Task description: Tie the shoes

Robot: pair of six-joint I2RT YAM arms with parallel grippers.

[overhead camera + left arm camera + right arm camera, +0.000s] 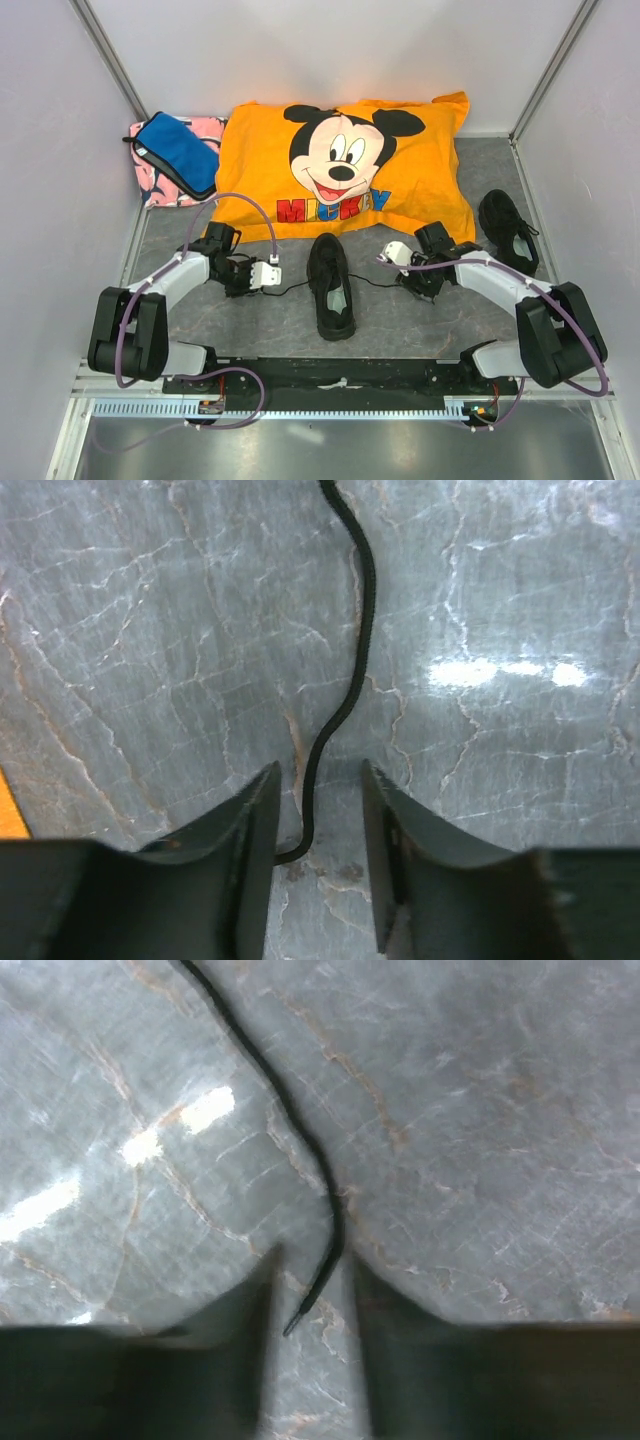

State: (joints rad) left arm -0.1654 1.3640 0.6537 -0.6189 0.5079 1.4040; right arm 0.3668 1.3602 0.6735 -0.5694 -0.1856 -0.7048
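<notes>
So the landmark here is the big orange pillow (345, 165) at the back of the table (150, 630). One shoe (331, 285) sits just in front of the pillow's near edge, about at its middle, with the opening facing up. The second shoe (508, 230) is off the pillow's near right corner, well apart from the first. A lace runs out of each side of the middle shoe and lies flat on the table in front of the pillow. The left gripper (318, 780) is down over the left lace (355, 650), in front of the pillow's left half. Its fingers are partly open and stand on either side of the cord with a gap showing, so it's not pinched. The right gripper (312, 1265) is in front of the pillow's right half, and it's the same deal there. It's partway open, and the tip of the right lace (300, 1135) lies between the fingers without being clamped. That view is a bit blurry though. At the pillow's left edge a blue pouch (178, 152) lies on a pink cloth (150, 190).
</notes>
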